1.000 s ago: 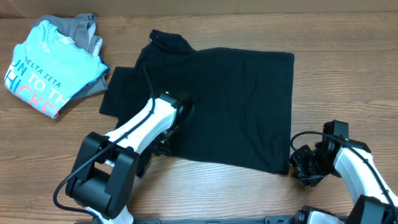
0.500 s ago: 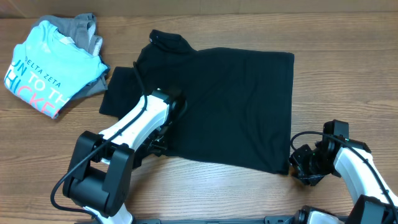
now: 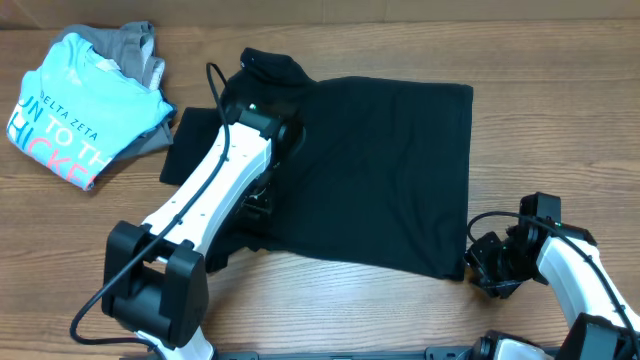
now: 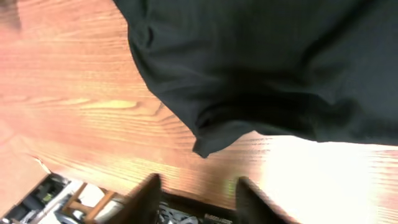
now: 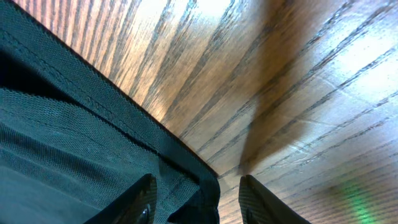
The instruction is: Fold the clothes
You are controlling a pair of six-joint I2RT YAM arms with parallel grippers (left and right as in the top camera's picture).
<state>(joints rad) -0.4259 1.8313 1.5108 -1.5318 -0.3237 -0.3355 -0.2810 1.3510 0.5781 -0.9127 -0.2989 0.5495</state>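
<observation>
The black T-shirt (image 3: 380,170) lies spread flat across the middle of the table, with a sleeve bunched at the back left. My left gripper (image 3: 255,205) hangs over the shirt's front left part. In the left wrist view its fingers (image 4: 196,183) are open and empty, raised above the shirt's front edge (image 4: 261,62). My right gripper (image 3: 487,268) sits low at the shirt's front right corner. In the right wrist view its fingers (image 5: 198,180) are open, and the hemmed corner of the shirt (image 5: 62,137) lies between them.
A folded light blue T-shirt (image 3: 75,110) with lettering lies on a grey garment (image 3: 135,45) at the back left. Bare wooden table (image 3: 560,130) lies right of the black shirt. The table's front edge (image 4: 186,199) shows in the left wrist view.
My left arm has swung its wrist toward the back of the table and lifted, its gripper staying over the shirt's front left part. The right arm and the shirt have not moved.
</observation>
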